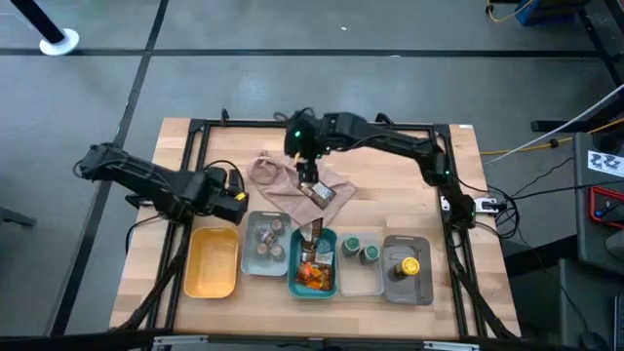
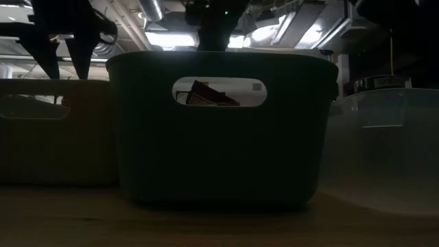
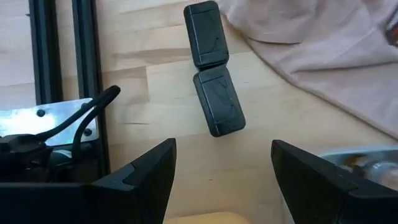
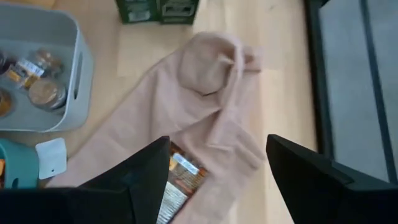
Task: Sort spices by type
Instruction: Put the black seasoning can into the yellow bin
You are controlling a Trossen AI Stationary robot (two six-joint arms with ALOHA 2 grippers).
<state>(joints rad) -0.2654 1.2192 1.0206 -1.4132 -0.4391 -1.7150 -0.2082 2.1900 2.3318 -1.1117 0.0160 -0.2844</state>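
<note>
The right pincer (image 1: 310, 181) hangs over the beige-pink cloth (image 1: 285, 179) at the far middle of the counter (image 1: 458, 185), its fingers spread wide in the right wrist view with nothing between them; just below it an orange-brown packet (image 4: 179, 180) lies on the cloth, loose and not yet sorted. A rounded bulge (image 4: 205, 70) in the cloth farther on may hide another item, though I cannot tell what. The left pincer (image 1: 237, 203) waits near the left side of the cloth, also open and empty, and in front of it two small black blocks (image 3: 212, 68) lie end to end on the bare wood, touching each other and just beside the cloth's edge. Outward from there, the row of trays along the near edge shows most of the work done: the grey tray (image 1: 247, 261) holds several tan-lidded jars (image 1: 271, 234), the teal tray (image 1: 294, 283) holds orange-brown packets (image 1: 314, 271) with one standing up above the rim, the clear tray (image 1: 363, 283) holds two green-lidded jars (image 1: 361, 249), and the last grey tray (image 1: 421, 292) holds a yellow-lidded jar (image 1: 409, 265). The yellow tray (image 1: 213, 265) at the left end looks empty. By my reading, what is left is the packet on the cloth, probably bound for the teal tray, and the two black blocks, for which the yellow tray seems the likely home.
</note>
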